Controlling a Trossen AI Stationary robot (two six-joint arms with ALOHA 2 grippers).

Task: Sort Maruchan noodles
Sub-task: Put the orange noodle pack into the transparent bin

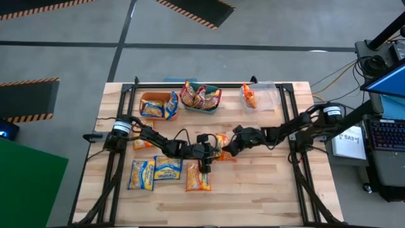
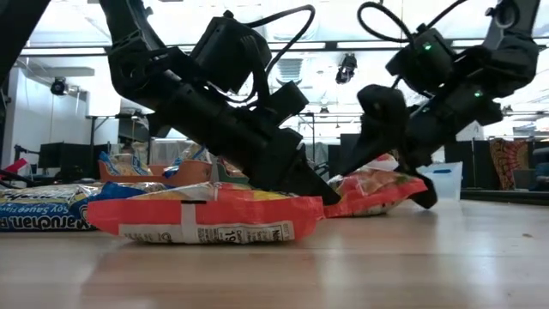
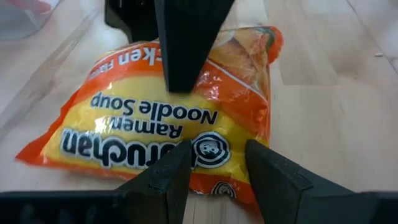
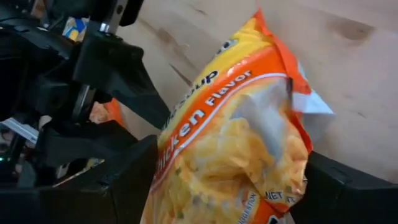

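Note:
An orange-and-yellow Maruchan chicken packet (image 1: 221,144) lies mid-table between both grippers. My right gripper (image 1: 230,148) comes from the right and is closing on it. My left gripper (image 3: 217,163) comes from the left, open, with its fingertips at the packet's (image 3: 155,124) near long edge; whether they touch it, I cannot tell. Two blue-and-yellow packets (image 1: 155,172) and another orange one (image 1: 198,180) lie flat nearer the table's near edge. One more orange packet (image 1: 142,144) lies partly under the left arm. My right gripper (image 4: 230,163) straddles the packet across its width, one finger (image 4: 124,180) at the long edge by the "Chicken Flavor" print (image 4: 186,124) and one (image 4: 348,186) at the opposite long edge. It slants down from the table's right. The wrapper bulges between the fingers, and its underside (image 2: 377,206) sits low over the table.
Along the far edge stand an orange bin (image 1: 147,97) with blue packets, a green bin (image 1: 215,106) with maroon-pink packets and a clear bin (image 1: 269,95) with an orange packet. Bare wood lies to the right of and nearer than the grippers.

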